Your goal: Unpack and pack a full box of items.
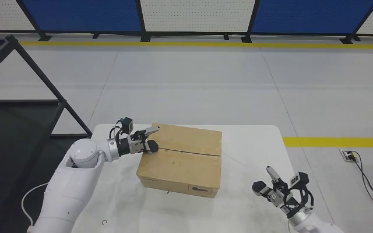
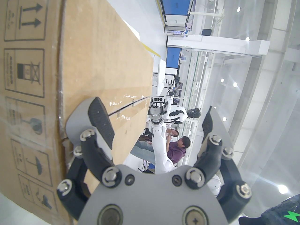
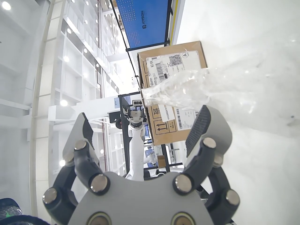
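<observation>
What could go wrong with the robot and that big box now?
The left gripper, jaws open, sits at the end of the box by the closed flap seam; pushing there might slide the box instead of opening it. Loose clear tape trails from the box toward the right gripper and could stick to it.

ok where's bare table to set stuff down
Widest: table between cardboard box and right claw, though clear film seems to trail there. Also the strip along the box's near side. Crowded by the left claw at the box.
</observation>
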